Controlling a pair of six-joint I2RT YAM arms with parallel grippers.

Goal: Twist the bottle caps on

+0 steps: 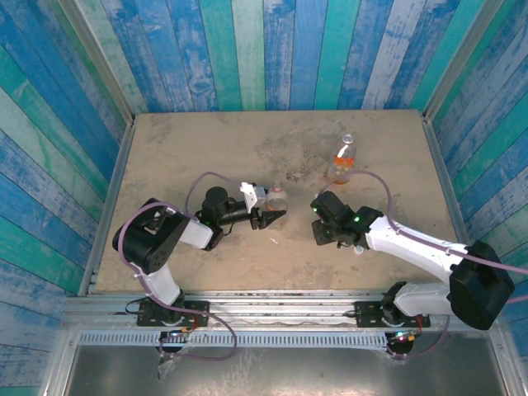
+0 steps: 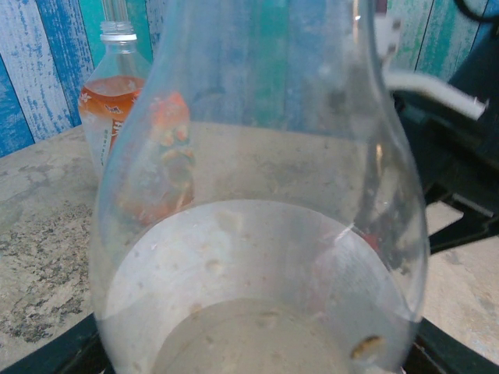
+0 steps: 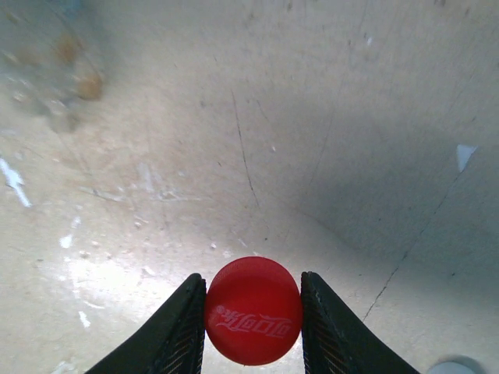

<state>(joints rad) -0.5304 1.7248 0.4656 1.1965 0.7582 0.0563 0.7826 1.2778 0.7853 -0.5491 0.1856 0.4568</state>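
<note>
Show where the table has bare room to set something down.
Free: the far tan tabletop between the left wall and the orange-labelled plastic bottle; also between that bottle and the right wall. Crowded: the centre, where the left gripper holds a clear plastic bottle near the right gripper pinching a round red plastic cap.

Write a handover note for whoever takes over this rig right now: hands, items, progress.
Left hand: shut on the small clear bottle, near the table's middle.
Right hand: shut on the red cap, over the table, a gap away from that bottle.
Orange bottle: upright at the far right; cannot tell if it is capped.
Done: bottle and red cap both grasped.
Left: bring the red cap to the bottle mouth and screw it on, then check the orange bottle.
</note>
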